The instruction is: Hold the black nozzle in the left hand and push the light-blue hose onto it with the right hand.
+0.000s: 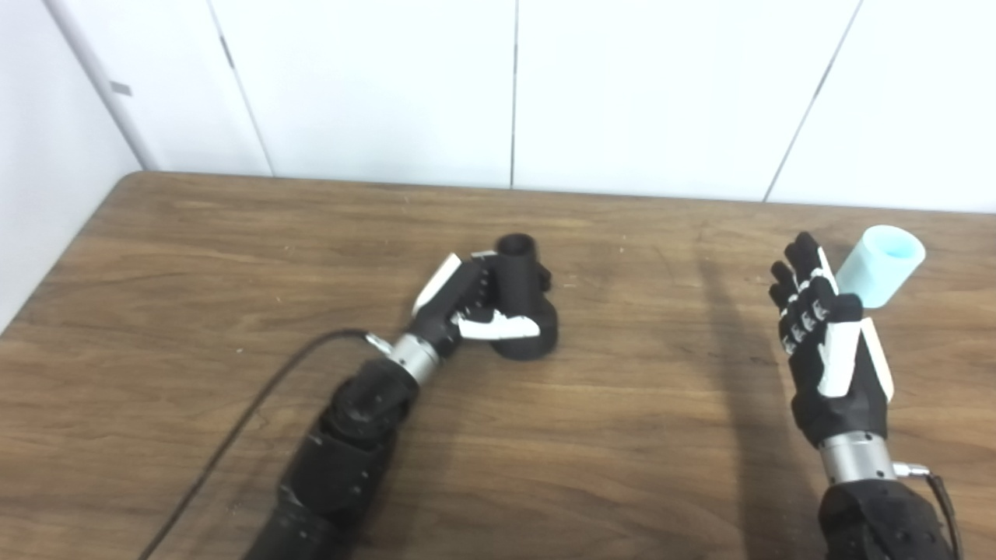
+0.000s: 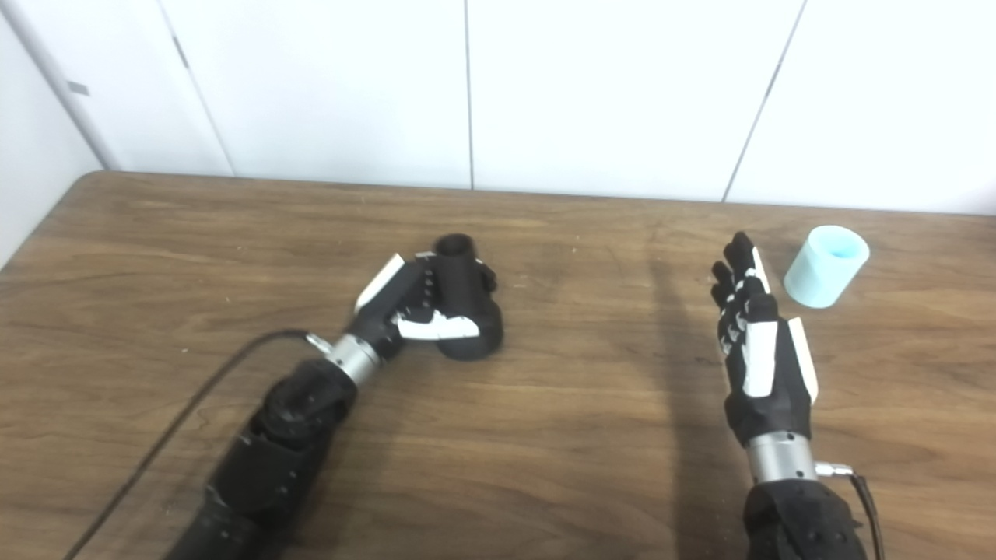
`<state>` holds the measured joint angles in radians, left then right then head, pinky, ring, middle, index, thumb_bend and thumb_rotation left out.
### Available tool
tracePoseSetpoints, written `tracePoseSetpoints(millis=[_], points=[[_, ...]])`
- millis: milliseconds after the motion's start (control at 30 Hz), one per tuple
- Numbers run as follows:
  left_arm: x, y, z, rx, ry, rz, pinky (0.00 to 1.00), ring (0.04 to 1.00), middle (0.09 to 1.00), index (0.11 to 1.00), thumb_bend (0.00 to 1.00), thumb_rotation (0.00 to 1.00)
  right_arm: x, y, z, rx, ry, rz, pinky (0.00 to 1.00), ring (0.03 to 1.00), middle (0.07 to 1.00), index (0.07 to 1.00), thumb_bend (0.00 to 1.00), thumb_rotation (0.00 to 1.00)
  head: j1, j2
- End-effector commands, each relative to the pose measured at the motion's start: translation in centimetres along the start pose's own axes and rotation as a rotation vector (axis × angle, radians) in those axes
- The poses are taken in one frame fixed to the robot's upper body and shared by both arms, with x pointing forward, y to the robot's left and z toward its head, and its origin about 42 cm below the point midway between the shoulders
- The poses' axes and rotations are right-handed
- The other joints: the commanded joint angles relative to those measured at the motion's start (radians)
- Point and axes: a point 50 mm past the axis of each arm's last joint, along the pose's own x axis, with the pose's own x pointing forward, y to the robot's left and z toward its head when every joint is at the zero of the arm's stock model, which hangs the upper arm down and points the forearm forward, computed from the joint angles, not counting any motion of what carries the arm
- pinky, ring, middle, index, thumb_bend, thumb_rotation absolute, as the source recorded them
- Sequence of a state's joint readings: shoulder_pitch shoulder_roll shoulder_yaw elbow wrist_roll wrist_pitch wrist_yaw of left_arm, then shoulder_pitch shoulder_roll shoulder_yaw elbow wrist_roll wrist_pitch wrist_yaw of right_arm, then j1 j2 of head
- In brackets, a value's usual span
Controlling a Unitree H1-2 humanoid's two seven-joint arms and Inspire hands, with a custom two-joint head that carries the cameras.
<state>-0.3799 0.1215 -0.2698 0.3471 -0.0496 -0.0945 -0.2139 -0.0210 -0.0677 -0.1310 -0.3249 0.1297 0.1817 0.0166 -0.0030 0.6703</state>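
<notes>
White wall panels [image 1: 513, 85] stand behind a brown wooden table [image 1: 233, 257], whose far edge runs along the foot of the wall and whose far left corner is rounded. Wide bare wood lies between the two arms in the middle of the table, and more along the left edge and the near side.

Around the middle of the table, the left hand [image 1: 467, 307] is wrapped about the black nozzle [image 1: 523, 299], fingers around its far side and thumb across its wide base; the nozzle's narrow open end points up and toward the far edge, and its base appears to rest on the wood. A black cable [image 1: 257, 404] trails from the left wrist toward the near left.

Toward the right edge, the right hand [image 2: 759, 354] holds nothing, its fingers stretched straight and close together, pointing to the far edge. The light-blue hose [image 2: 825, 266], a short tube tilted with its opening up, lies just beside those fingertips, to their right and apart from them in the right eye view.
</notes>
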Motion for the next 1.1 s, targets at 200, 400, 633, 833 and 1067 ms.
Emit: tracePoseSetpoints(millis=[200,400,633,833,1067], points=[[-0.8,-9.7,-3.0,-0.046,0.111,-0.281,0.57,0.575,0.543,0.469,0.51,0.00,3.0,-3.1,6.4,-0.176,-0.197,-0.074,0.88,0.902,0.934,0.925,0.67,1.00,-0.036,0.000],[-1.5,-9.3,-3.3,-0.006,0.134,-0.276,0.60,0.590,0.543,0.467,0.51,0.00,5.9,-6.0,12.0,-0.500,-0.387,-0.112,0.67,0.739,0.782,0.798,0.62,1.00,-0.037,-0.006],[-2.0,-8.3,-3.4,-0.035,0.173,-0.255,0.48,0.570,0.549,0.467,0.51,0.00,8.1,-8.6,16.2,-0.689,-0.568,-0.191,0.65,0.727,0.757,0.743,0.61,0.86,-0.036,-0.005],[-2.4,-7.6,-3.6,0.007,0.169,-0.271,0.47,0.548,0.544,0.469,0.51,0.00,9.6,-11.2,18.9,-0.986,-0.557,-0.253,0.77,0.790,0.763,0.713,0.63,0.62,-0.030,-0.002],[-3.2,-6.5,-3.8,0.063,0.165,-0.273,0.45,0.546,0.542,0.470,0.51,0.00,11.9,-12.7,19.4,-1.133,-0.398,-0.247,0.76,0.808,0.791,0.704,0.71,0.48,-0.030,0.000]])
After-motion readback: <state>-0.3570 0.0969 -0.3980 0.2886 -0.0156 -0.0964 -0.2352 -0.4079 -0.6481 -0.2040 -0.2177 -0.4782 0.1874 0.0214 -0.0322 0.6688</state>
